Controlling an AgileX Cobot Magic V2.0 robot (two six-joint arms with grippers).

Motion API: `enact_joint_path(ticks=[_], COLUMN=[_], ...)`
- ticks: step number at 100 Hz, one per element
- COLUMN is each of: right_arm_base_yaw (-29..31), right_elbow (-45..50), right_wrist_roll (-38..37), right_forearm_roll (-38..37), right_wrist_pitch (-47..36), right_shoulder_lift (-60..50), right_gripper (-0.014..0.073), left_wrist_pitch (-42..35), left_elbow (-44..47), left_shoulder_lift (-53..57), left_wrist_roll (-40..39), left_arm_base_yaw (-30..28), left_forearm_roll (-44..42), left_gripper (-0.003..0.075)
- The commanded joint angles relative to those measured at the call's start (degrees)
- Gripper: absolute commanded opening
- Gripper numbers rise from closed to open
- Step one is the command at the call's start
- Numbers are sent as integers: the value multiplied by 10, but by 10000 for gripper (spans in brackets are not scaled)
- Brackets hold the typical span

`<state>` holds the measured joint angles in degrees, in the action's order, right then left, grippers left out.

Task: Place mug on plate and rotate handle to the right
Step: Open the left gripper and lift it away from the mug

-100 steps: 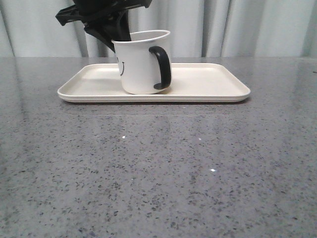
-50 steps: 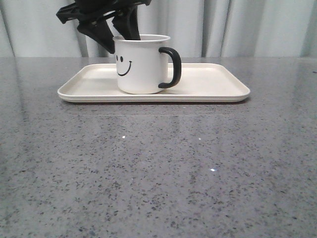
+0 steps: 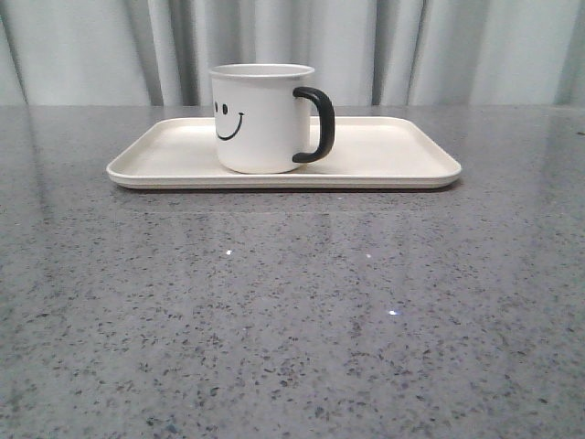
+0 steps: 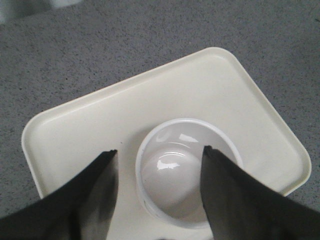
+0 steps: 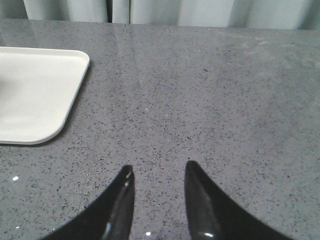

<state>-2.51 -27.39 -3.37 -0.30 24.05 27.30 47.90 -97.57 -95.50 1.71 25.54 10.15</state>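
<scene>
Standing upright on the plate (image 3: 384, 155), left of its centre, the mug (image 3: 260, 119) shows its handle (image 3: 315, 125) pointing right. Left gripper (image 4: 159, 152) above the mug, jaws spread, empty. Right gripper (image 5: 156, 172) over bare table (image 3: 292, 311), jaws parted, empty.

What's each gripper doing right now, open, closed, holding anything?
Left gripper: open, above the mug, holding nothing.
Right gripper: open, empty, over bare table.
</scene>
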Motion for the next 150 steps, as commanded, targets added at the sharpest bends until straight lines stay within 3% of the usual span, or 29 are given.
enact_joint_path(ticks=[1,38,81,105,150], right_arm_base_yaw=[5,3,-18,-67,-184], right_elbow=[-20,-26,-99,-160,-349], right_wrist_roll=[2,2,19,20,20], right_forearm_roll=[-2,-2,-2,-1,-1], right_wrist_pitch=[-52,-10,41,59,103], right_shoulder_lift=[6,6,57,145,342], right_gripper=[266,266,273,372,385], left_wrist_pitch=[-39,-78,-122,-139,-137], left_elbow=[10,190,372,427,443], left_shoulder_lift=[63,223,395,461,478], left_wrist_roll=[1,2,2,2,2], left_arm_base_yaw=[5,5,5,5,5], left_forearm_roll=[0,-21,-32,-33,-31], left_gripper=[370,370,370,370,370])
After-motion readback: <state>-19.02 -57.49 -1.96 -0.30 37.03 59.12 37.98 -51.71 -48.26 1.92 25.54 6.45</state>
